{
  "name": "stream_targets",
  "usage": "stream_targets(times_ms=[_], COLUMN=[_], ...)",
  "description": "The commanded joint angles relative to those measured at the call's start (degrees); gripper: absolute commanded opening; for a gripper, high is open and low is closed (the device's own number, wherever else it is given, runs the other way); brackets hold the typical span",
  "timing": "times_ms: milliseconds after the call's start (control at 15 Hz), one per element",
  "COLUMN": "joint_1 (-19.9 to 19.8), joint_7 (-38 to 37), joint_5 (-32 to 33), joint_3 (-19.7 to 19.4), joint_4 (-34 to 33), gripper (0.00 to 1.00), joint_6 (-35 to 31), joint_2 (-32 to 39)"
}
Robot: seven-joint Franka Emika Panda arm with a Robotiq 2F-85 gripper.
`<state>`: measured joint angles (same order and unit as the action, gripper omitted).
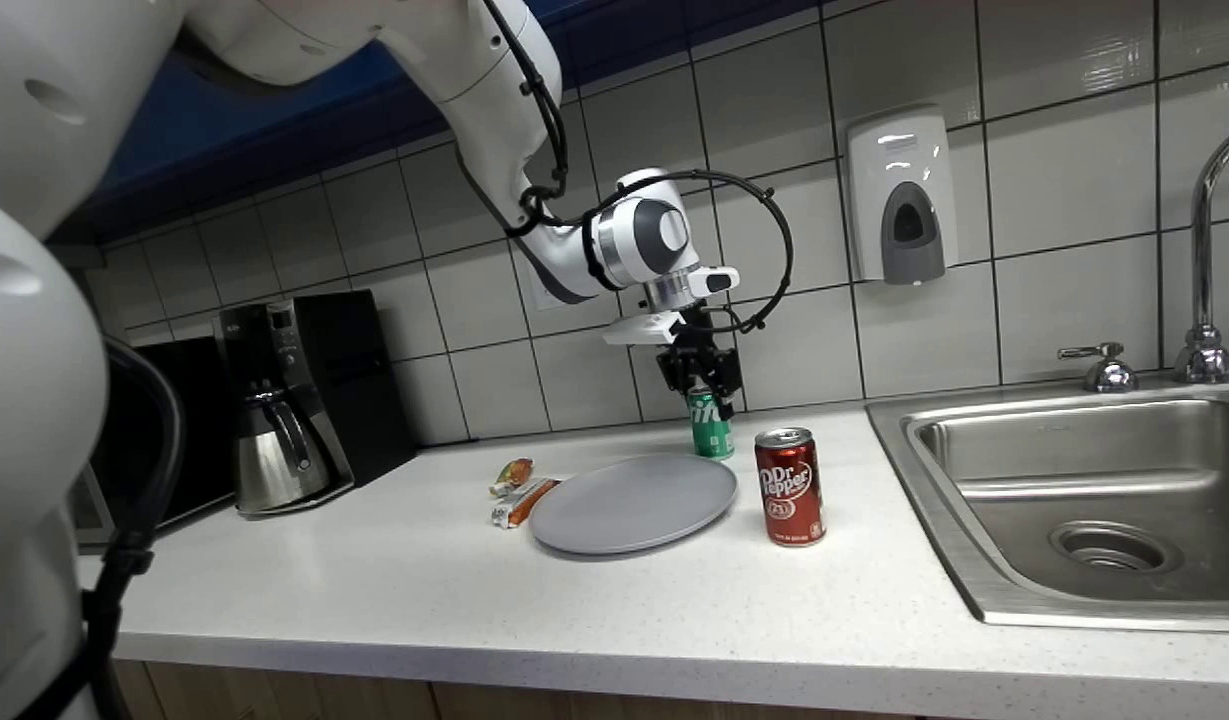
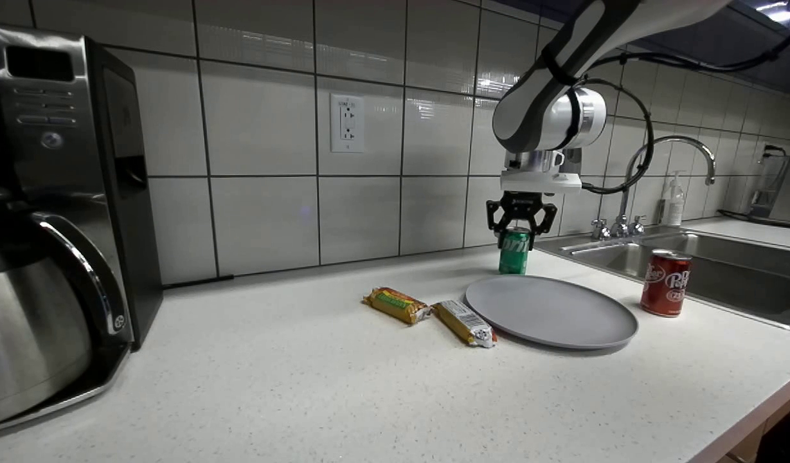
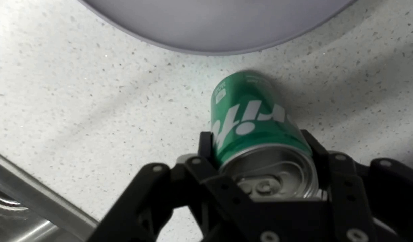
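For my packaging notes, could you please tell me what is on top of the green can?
The wrist view shows a metal lid and pull tab on the green can; the gripper hides part of the lid's lower edge.

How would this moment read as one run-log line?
gripper: closed on green can | green can: upright beside gray plate | red can: upright, not held | wrapped bars: two, lying beside gray plate

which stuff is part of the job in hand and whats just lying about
Job in hand:
green can, upright, clasped by the gripper

Just lying about, untouched:
gray plate
red Dr Pepper can
two wrapped bars
coffee maker
soap dispenser
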<state>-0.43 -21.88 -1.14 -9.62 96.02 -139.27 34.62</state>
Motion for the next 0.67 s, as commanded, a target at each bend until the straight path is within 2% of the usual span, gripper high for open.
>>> stream_targets(times_ms=[0,600], joint_1=[-0.1,2.3], joint_7=[0.8,-0.4], joint_5=[0.0,0.7], joint_3=[0.5,0.5], joint_4=[1.7,6.3], gripper=[0.38,0.38], joint_6=[-1.2,-2.6], joint_2=[-2.4,-6.6])
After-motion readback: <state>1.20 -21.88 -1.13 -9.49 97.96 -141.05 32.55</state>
